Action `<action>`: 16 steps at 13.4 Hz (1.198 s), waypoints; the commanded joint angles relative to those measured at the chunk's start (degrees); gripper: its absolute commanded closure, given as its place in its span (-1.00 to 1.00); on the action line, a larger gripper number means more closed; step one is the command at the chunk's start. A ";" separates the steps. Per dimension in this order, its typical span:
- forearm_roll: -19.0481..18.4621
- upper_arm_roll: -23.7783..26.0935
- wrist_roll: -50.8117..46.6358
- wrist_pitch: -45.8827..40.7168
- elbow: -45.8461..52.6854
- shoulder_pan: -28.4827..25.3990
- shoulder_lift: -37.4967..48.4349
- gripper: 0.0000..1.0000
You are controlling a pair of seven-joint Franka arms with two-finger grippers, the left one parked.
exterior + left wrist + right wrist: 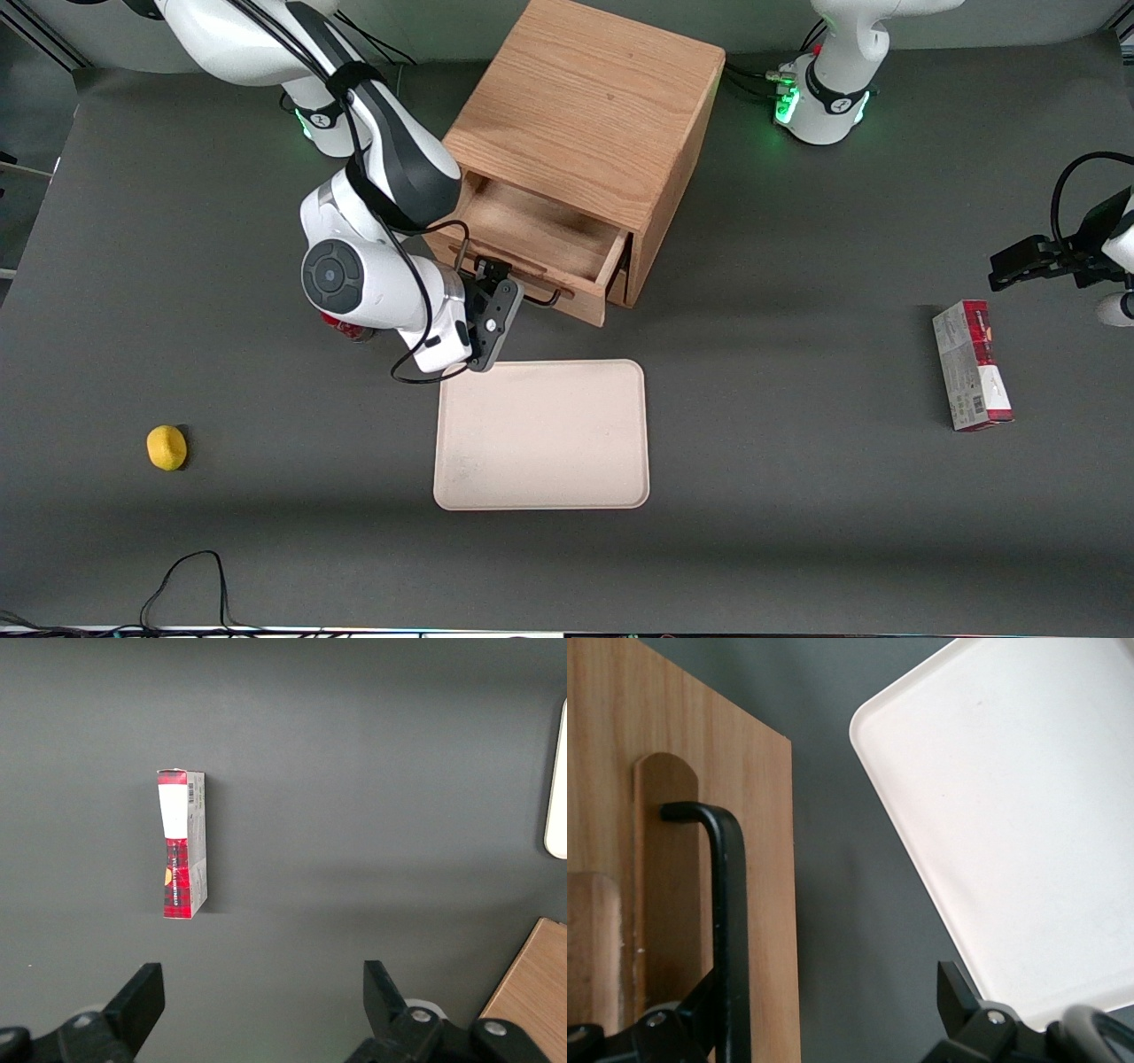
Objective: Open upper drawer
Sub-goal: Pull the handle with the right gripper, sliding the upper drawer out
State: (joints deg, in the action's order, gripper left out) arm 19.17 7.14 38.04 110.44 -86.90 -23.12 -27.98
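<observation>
The light oak cabinet [594, 97] stands at the back middle of the table. Its upper drawer [532, 232] is pulled out partway and its plain wood interior shows. The thin black wire handle [537, 299] sits on the drawer's wooden front [757, 904]. My right gripper [498, 282] is at that front, open, with its fingers spread wide. In the right wrist view the handle bar [731, 930] runs right against one finger [700, 1005]. The other finger [957, 992] is well apart from it over a corner of the beige tray. The gripper [828, 1001] holds nothing. The lower drawer is hidden under the upper one.
A beige tray [542, 434] lies just nearer the camera than the drawer front; it also shows in the right wrist view [1028, 815]. A yellow fruit [166, 447] lies toward the working arm's end. A red box [972, 365] lies toward the parked arm's end.
</observation>
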 commanded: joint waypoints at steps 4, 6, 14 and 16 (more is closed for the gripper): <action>-0.53 0.24 1.25 0.13 5.95 1.50 -4.54 -1.00; -0.53 0.24 1.33 0.13 7.18 1.93 -5.59 -1.00; -0.53 0.24 2.04 -0.04 12.10 3.43 -8.50 -1.00; -0.53 0.24 2.04 -0.40 12.72 4.30 -8.59 -1.00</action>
State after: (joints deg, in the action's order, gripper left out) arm 19.16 7.08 39.15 110.44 -77.46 -19.83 -34.85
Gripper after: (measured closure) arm 0.000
